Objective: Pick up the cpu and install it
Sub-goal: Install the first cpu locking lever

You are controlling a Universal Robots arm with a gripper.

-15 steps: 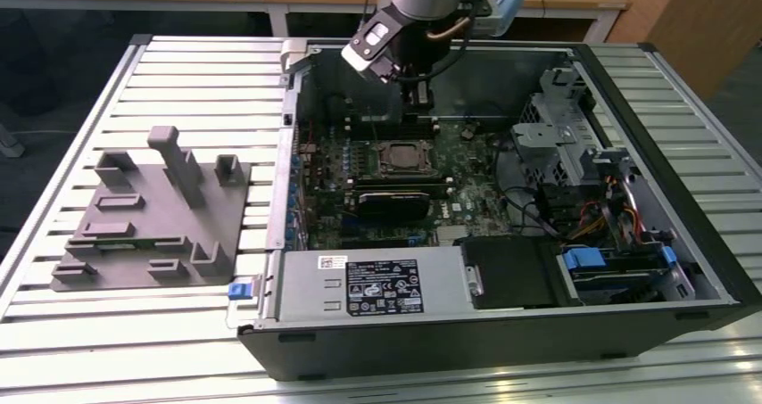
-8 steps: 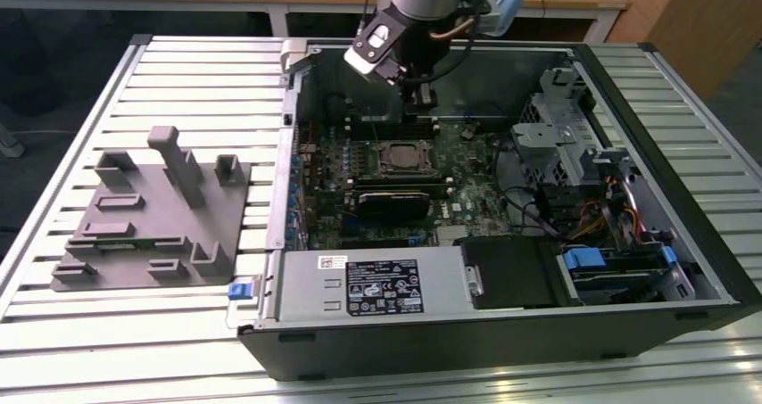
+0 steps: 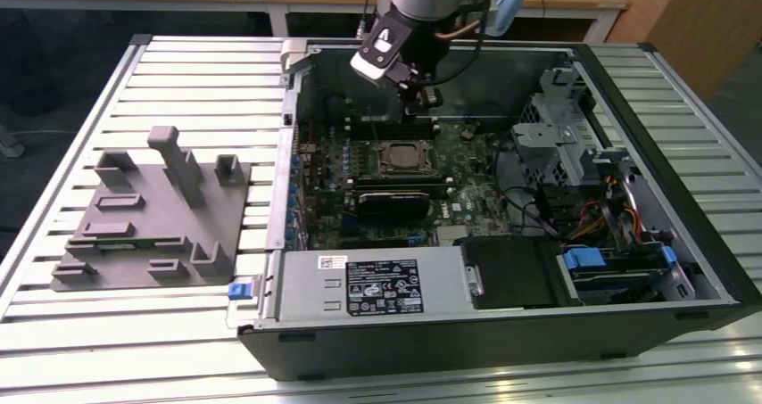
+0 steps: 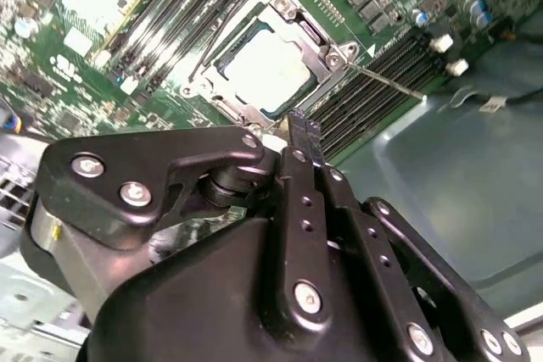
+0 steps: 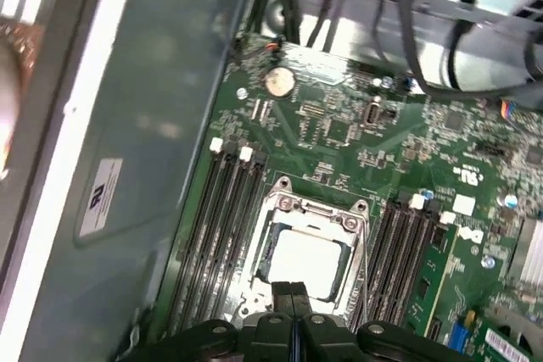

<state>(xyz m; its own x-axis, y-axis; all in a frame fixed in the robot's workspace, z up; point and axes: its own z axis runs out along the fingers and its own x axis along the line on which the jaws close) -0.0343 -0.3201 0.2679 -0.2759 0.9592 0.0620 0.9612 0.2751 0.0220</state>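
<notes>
Setting: a slatted metal table with wooden desks behind; an open computer case lies on it, a grey plastic tray beside it on the exterior view's left.
Exterior view: the arm reaches into the case, the gripper hanging above the motherboard, just beyond the socket frame.
Second wrist view: the cpu, pale and square, already lies inside the socket frame; the gripper has its fingers pressed together, empty, its tip just beside the frame's edge.
First wrist view: the cpu sits flat in the socket, memory slots alongside; the closed gripper hovers at the frame's near side.
Doing it well: judged from this, keep the tip off the chip's top, and check the chip lies level before any pressing.
</notes>
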